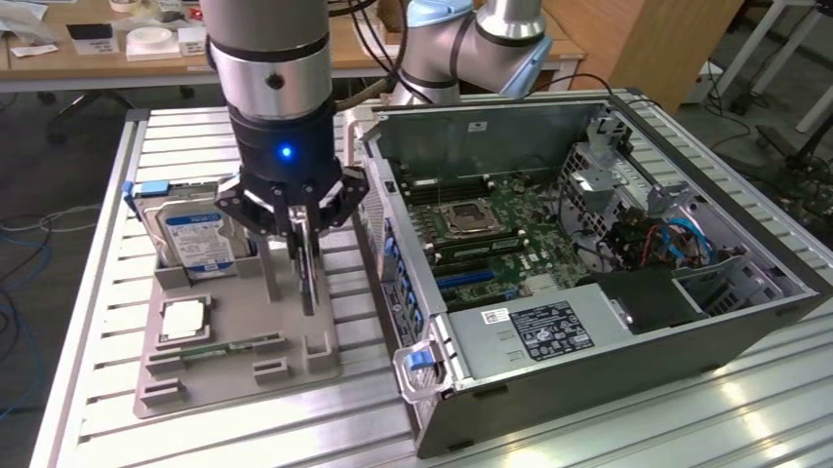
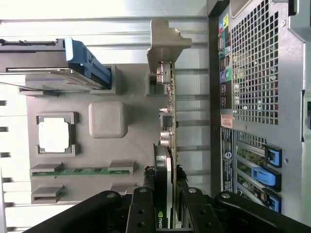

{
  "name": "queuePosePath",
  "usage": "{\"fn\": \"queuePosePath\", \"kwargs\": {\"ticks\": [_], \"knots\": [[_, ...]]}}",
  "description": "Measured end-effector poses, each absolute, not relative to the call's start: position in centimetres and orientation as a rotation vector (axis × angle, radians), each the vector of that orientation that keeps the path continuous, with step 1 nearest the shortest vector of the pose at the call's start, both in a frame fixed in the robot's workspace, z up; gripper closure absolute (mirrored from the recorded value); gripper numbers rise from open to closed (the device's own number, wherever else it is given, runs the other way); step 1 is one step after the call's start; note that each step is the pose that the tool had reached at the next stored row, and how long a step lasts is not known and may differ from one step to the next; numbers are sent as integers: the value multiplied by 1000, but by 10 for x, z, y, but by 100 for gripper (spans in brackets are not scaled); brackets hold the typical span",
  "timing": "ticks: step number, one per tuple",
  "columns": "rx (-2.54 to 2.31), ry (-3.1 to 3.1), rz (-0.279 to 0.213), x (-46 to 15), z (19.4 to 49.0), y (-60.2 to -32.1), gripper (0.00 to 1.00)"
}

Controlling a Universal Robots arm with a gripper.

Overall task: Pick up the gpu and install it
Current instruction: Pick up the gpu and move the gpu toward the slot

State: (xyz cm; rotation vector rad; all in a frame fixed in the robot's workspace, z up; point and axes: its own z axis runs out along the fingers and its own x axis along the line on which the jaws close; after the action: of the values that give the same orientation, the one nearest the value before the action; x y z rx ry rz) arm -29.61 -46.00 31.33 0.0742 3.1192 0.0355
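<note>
Pincer clamped on one gpu, upright at tray; one hard drive, one processor, one memory stick alongside.

Surface: silver slatted aluminium table, running from the upper left to the lower right of the exterior view | Left of centre on it: flat grey plastic parts tray with moulded slots | Right of centre on it: open grey metal computer tower case lying on its side, just beside the tray

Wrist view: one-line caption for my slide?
Gripper clamps the upright gpu above the gray tray, beside the computer case.
</note>
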Motion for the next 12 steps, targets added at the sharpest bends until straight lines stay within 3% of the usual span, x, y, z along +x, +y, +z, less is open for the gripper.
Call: {"fn": "queuePosePath", "kwargs": {"ticks": [12], "knots": [[74,3119,35,-296,346,-460,73]]}}
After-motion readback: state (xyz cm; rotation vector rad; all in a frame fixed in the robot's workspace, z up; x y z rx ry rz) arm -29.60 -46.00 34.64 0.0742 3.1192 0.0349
